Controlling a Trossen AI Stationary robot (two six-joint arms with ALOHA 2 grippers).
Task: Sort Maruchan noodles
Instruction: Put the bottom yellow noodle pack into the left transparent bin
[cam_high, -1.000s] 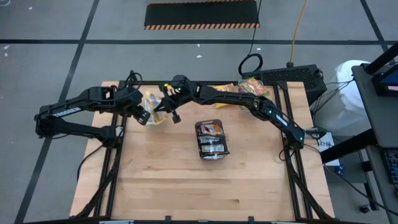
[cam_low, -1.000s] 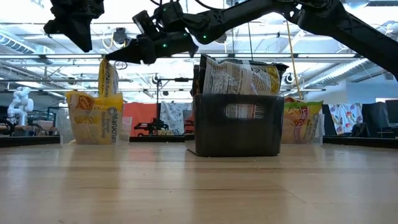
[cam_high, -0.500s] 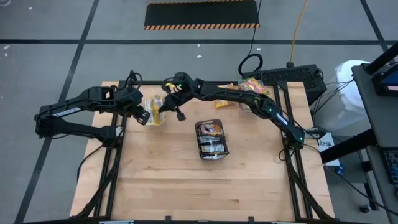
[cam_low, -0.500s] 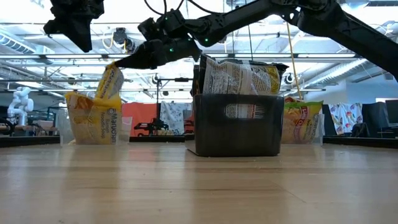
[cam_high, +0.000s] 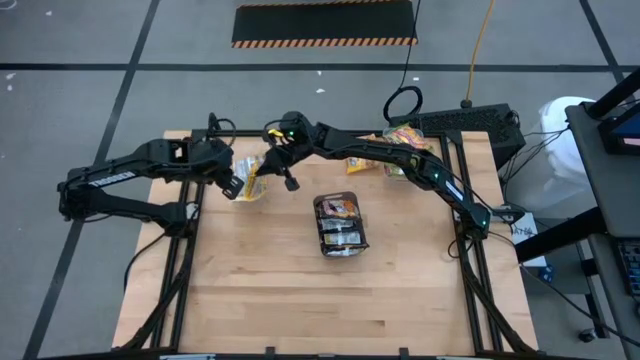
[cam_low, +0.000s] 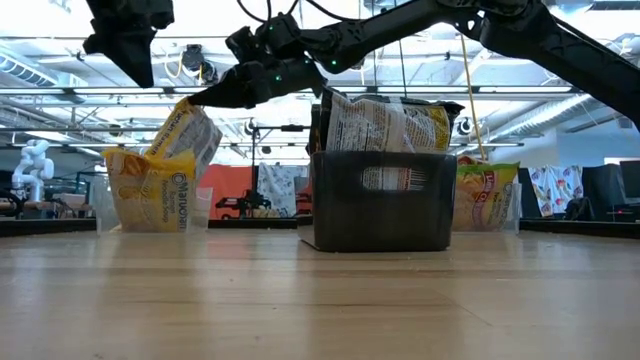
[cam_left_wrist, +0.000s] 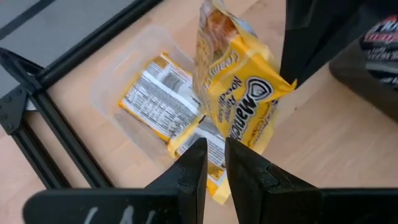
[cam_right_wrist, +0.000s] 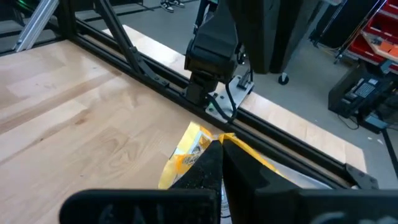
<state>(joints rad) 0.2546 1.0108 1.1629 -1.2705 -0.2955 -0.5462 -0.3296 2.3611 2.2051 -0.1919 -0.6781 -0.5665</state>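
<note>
item: flat yellow plastic ramen packet (cam_low: 186, 128), pinched by its top edge between the clenched jaws of the right gripper (cam_low: 200, 97), hanging tilted below them over a clear plastic tub (cam_left_wrist: 134, 74) at the far left of the table. the tub already held other yellow packets (cam_left_wrist: 158, 106), directly beneath the jaws.

left gripper (cam_high: 232, 186): just beside the right jaws, above the same tub, narrowly parted, grasping nothing visible.

remaining stock: dark grey rectangular tray (cam_low: 380, 200) of mixed packets, well apart from both grippers at table centre; second tub of orange-pink packets (cam_low: 487, 195) beyond it.

step judged: delivery of a yellow packet to its tub. next move would call for holding the packet in place while the left gripper came in to take it.
</note>
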